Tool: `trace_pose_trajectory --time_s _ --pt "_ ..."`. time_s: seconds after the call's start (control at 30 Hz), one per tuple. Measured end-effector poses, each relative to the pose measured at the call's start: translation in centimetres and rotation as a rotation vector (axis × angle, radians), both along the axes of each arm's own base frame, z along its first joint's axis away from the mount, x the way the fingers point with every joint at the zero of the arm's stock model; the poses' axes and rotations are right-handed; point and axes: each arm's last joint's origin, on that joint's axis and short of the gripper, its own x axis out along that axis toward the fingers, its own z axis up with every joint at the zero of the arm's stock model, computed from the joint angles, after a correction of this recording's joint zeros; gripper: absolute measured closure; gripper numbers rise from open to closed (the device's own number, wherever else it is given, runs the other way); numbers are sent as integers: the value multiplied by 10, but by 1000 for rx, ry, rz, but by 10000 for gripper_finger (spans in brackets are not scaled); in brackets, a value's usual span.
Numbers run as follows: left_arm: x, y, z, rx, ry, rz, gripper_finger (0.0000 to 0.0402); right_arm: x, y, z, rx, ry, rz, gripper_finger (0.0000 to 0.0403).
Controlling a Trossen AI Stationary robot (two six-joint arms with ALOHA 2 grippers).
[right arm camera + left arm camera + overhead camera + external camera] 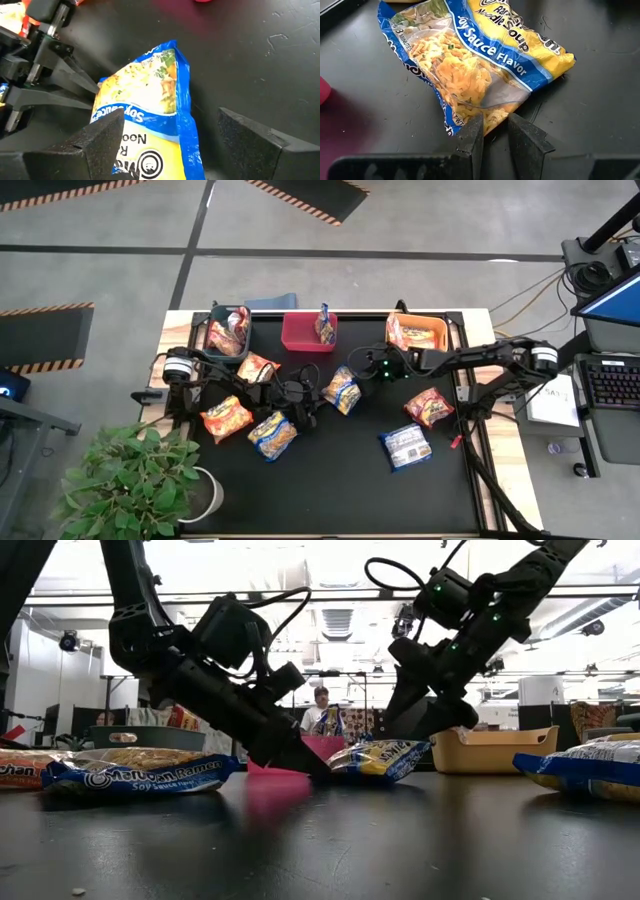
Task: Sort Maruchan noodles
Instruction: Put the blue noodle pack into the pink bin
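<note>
High view: at frame centre my left gripper (pixel 305 412) is at the blue-and-yellow packet (pixel 343 390), near my right gripper (pixel 366 372). Left wrist view: fingers (pixel 472 134) are parted at its corner. Right wrist view: fingers (pixel 105 135) spread wide astride it. I'd close the right squarely before the left moves away.

Left arm (pixel 215 375): dark, jointed body with a pale silver ring at the joint near the table's left edge; black cables loop along it. Left gripper (pixel 495 131): two matte black, flat-faced, blocky fingers (pixel 471 137) on a dark crossbar. Right arm (pixel 480 360): same dark build, silver ring at the joint near the right edge, green indicator lights near the wrist. Right gripper (pixel 170 137): two broad, black, wedge-shaped fingers (pixel 102 137).
</note>
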Motion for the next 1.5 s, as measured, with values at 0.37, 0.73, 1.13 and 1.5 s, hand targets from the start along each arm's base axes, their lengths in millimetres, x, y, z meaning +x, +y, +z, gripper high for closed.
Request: trace_pose_trajectory --time_s 0.37,0.73,1.13,1.5 --pt "3 0 -9 -8 10 8 327 14 0 -17 28 -29 49 99" --pt "4 1 -12 -14 3 13 327 26 0 -30 58 -88 116 108" --pt "4 1 -12 -15 -1 13 327 28 0 -31 60 -103 111 261" --pt "4 1 -11 -16 -4 10 327 28 0 -28 47 -110 117 312"
